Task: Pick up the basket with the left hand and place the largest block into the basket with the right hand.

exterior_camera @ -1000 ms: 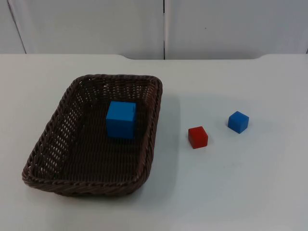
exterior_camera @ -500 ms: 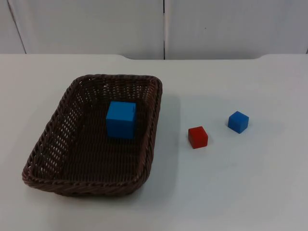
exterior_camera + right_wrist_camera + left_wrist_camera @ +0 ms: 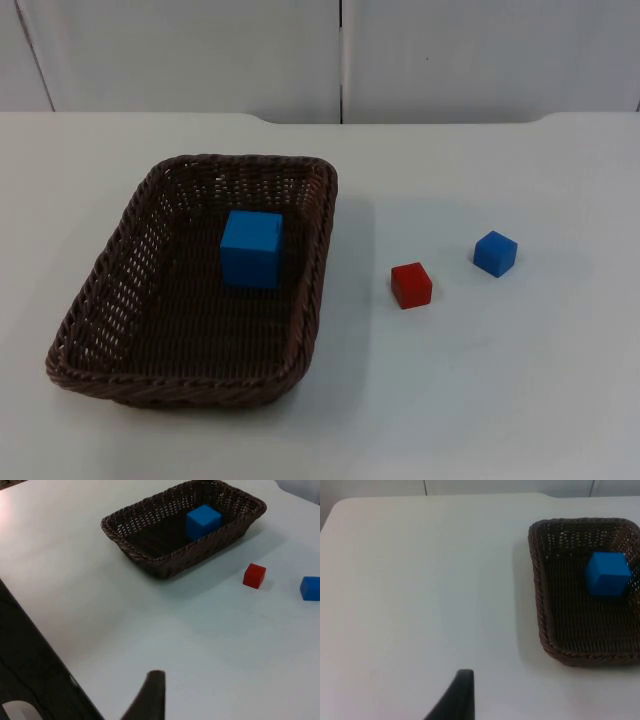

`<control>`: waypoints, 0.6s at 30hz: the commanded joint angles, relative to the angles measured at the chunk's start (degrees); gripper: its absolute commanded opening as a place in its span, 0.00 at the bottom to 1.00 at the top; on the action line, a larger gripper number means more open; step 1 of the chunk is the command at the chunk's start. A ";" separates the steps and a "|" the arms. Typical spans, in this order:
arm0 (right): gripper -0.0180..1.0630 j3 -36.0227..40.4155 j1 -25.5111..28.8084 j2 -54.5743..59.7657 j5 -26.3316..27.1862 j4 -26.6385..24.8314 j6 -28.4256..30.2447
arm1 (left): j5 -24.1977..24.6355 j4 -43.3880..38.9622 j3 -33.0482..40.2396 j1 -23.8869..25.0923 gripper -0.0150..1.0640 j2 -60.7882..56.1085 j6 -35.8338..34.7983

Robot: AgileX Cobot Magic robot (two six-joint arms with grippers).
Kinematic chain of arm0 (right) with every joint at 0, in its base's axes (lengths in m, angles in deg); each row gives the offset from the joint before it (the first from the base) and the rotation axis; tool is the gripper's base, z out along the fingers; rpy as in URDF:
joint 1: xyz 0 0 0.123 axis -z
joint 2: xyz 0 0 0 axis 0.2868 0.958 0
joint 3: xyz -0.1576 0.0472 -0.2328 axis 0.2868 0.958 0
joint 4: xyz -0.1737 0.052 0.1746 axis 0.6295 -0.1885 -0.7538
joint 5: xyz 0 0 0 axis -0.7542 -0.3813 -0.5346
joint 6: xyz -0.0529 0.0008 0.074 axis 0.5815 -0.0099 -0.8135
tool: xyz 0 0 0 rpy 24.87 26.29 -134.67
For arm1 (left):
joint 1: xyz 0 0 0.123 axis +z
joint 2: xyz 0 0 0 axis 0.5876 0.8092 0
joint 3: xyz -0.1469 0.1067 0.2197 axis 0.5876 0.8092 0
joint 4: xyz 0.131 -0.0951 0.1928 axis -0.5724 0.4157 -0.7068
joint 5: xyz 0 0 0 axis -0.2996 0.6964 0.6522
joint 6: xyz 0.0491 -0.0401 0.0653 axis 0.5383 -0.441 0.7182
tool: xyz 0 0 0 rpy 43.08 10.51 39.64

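so the brown wicker basket (image 3: 190,285) is sitting flat on the white table (image 3: 480,400), and everything else is easiest to place off that; inside it, toward the far right part of its floor, sits the large blue block (image 3: 251,248), upright and close to the right wall; it's clearly the biggest of the three cubes.

right of the basket, out on the bare table, there's a small red block (image 3: 411,285) just beside the basket's right side but not touching it; further right again and a bit farther back is a small blue block (image 3: 495,253), near the red one with a gap between them.

left gripper (image 3: 455,700): from the left wrist view one black fingertip hangs over bare table well apart from the basket, on its left side; can't tell if the fingers are spread or closed, nothing in them that I can see.

right gripper (image 3: 150,697): same deal in the right wrist view, one dark fingertip over bare table, well away from the basket and both small cubes; can't tell its state either.
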 commanded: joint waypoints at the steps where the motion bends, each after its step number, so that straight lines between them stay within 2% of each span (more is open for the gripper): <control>1: 0.87 0.38 0.00 -0.23 0.10 0.49 -0.02 | -0.44 -0.11 0.32 0.10 0.99 -0.27 -0.38; 2: 0.97 0.38 0.00 -0.23 0.10 0.49 -0.02 | -0.44 -0.11 0.32 0.10 0.99 -0.27 -0.38; 3: 0.99 0.38 0.00 -0.23 0.10 0.83 -0.47 | -0.44 -0.11 0.32 0.10 0.99 -0.27 -0.38; 8: 0.99 0.38 0.00 -0.23 0.10 2.90 -3.29 | -0.44 -0.11 0.32 0.10 0.99 -0.27 -0.38; 18: 0.99 0.38 0.00 -0.23 0.10 2.90 -3.40 | -0.44 -0.23 0.32 0.10 0.99 -0.27 -0.38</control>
